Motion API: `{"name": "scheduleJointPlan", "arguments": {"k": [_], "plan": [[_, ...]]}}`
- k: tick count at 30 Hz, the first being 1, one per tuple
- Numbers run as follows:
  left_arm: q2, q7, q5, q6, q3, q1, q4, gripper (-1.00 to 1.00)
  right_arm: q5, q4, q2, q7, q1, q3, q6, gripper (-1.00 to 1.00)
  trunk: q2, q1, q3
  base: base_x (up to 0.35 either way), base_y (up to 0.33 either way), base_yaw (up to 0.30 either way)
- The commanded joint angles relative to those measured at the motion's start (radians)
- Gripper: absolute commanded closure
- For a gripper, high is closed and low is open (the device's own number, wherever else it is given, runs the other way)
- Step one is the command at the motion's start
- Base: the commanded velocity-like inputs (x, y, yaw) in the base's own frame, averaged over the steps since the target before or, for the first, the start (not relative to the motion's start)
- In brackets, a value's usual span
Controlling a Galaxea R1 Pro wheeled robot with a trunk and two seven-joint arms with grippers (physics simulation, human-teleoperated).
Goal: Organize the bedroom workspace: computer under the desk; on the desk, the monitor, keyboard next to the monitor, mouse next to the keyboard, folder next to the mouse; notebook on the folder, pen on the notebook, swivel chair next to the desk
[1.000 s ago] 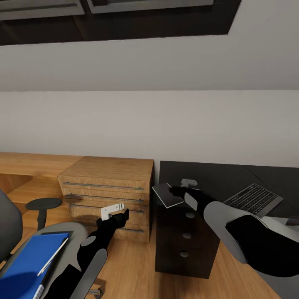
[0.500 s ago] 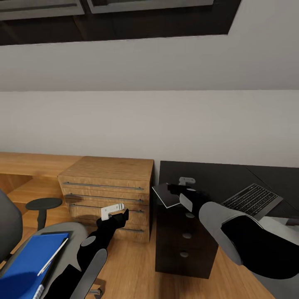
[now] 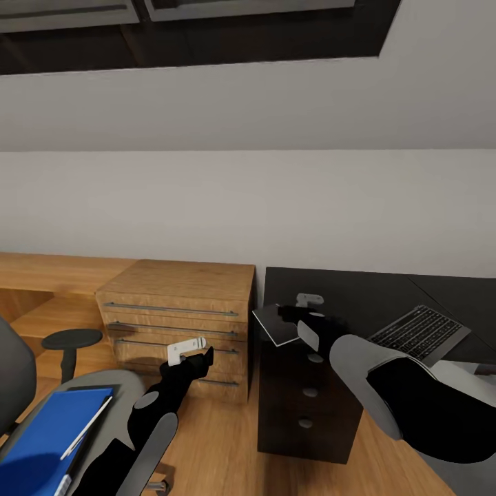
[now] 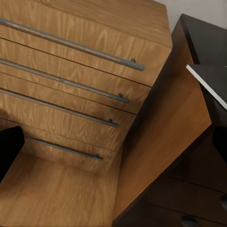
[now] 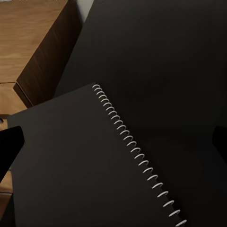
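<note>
The grey notebook (image 3: 274, 324) lies at the left corner of the black desk (image 3: 358, 293), one corner jutting past the edge. My right gripper (image 3: 295, 313) hovers open just over it. The right wrist view shows the spiral-bound notebook (image 5: 71, 161) spread between the wide-apart fingers (image 5: 9, 146). On the grey swivel chair (image 3: 14, 375) at the lower left rests the blue folder (image 3: 48, 441), and the thin white pen (image 3: 86, 427) lies across it. My left gripper (image 3: 193, 353) hangs open and empty in front of the wooden drawer chest. The silver keyboard (image 3: 420, 331) sits on the desk at the right.
A light-wood drawer chest (image 3: 179, 310) stands against the wall left of the desk. A black three-drawer cabinet (image 3: 310, 399) stands under the desk's left end. The chair's round black armrest (image 3: 71, 339) rises near my left arm. Oak floor runs between chair and cabinet.
My right gripper has shifted slightly left over the notebook, which has stayed in place. The left arm has not moved.
</note>
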Motion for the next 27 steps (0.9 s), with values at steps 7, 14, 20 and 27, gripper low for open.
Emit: {"name": "scheduleJointPlan", "arguments": {"k": [7, 14, 20, 27], "plan": [[0.001, 0.010, 0.011, 0.001, -0.002, -0.001, 0.000, -1.00, -0.009, -0.001, -0.001, -0.004, -0.001, 0.007, 0.001, -1.00, -0.001, 0.000, -0.001, 0.150, 0.000, 0.000], [0.001, 0.010, 0.011, 0.001, -0.002, -0.001, 0.000, -1.00, -0.008, -0.001, 0.002, -0.004, -0.001, 0.010, -0.001, -1.00, -0.001, 0.000, -0.001, 0.171, 0.000, 0.000], [0.001, 0.010, 0.010, 0.001, -0.002, -0.001, 0.000, -1.00, -0.008, 0.000, 0.001, -0.004, -0.001, 0.008, 0.000, -1.00, -0.001, 0.000, -0.003, 0.082, 0.000, 0.000], [0.001, 0.010, 0.010, 0.001, -0.002, -0.001, 0.000, -1.00, -0.009, 0.000, 0.001, -0.004, -0.001, 0.008, 0.002, -1.00, -0.001, 0.000, -0.003, 0.273, 0.000, 0.000]]}}
